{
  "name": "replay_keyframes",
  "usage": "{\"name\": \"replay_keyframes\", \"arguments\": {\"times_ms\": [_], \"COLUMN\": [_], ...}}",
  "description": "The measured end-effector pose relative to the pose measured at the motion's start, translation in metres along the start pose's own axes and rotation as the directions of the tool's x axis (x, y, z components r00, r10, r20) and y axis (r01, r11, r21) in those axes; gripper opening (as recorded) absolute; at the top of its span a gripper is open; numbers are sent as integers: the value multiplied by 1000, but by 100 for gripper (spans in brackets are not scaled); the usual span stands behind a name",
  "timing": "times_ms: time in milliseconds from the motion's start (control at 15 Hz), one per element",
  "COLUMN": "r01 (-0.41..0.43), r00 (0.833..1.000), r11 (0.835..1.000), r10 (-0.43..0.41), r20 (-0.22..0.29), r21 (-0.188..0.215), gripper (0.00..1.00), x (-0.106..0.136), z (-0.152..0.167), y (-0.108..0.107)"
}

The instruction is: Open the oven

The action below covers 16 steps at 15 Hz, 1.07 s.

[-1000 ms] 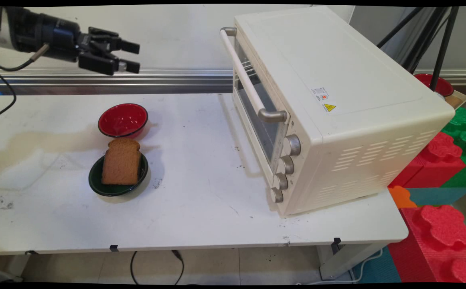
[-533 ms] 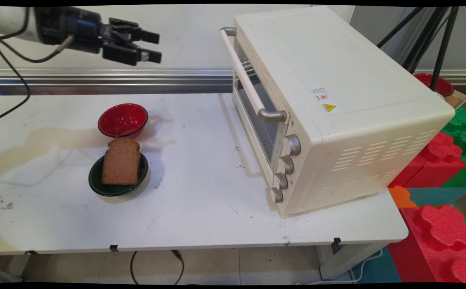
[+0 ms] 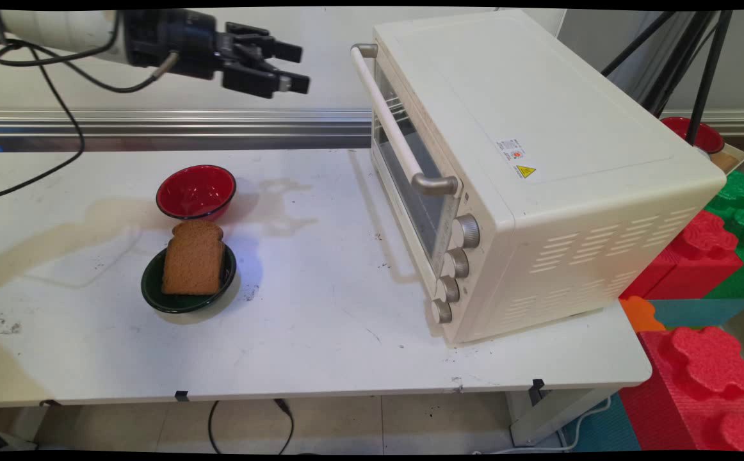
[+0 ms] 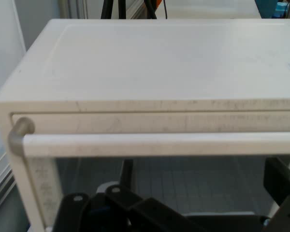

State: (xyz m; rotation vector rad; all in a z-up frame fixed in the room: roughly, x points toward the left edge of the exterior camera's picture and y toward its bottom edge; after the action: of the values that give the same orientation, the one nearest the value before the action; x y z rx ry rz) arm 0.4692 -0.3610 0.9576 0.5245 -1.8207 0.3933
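Observation:
My gripper (image 3: 296, 67) hangs open in the air, high above the table, pointing right at the cream toaster oven (image 3: 538, 160). It holds nothing. A short gap separates its fingertips from the oven's door handle (image 3: 392, 121). In the hand view the handle (image 4: 159, 143) runs straight across, with the shut glass door (image 4: 183, 179) below it and the oven top (image 4: 159, 63) above. The linkage rises from the bottom edge there. On the table below lie a red bowl (image 3: 196, 191) and a green bowl (image 3: 154, 291) holding a slice of brown bread (image 3: 193, 258).
Four knobs (image 3: 454, 269) run down the oven's front right side. Black cables (image 3: 58, 96) hang from the arm at the left. Red, green and orange foam blocks (image 3: 705, 307) are stacked past the table's right edge. Tripod legs (image 3: 692, 57) stand behind the oven.
The gripper has travelled to the right and slightly up, closing most of the distance to the oven handle. Its fingers stay open. The bowls, the bread and the oven have not moved.

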Motion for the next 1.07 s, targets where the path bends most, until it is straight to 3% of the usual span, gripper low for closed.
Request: {"name": "replay_keyframes", "arguments": {"times_ms": [400,467,1067], "r01": [-14,-18,-43], "r00": [1000,1000,999], "r11": [1000,1000,999], "r10": [14,18,43], "r20": [-8,-7,3], "r21": [-4,-6,-21], "gripper": [100,0,0], "x": [9,10,12], "z": [41,46,73], "y": [-3,-4,-4]}}
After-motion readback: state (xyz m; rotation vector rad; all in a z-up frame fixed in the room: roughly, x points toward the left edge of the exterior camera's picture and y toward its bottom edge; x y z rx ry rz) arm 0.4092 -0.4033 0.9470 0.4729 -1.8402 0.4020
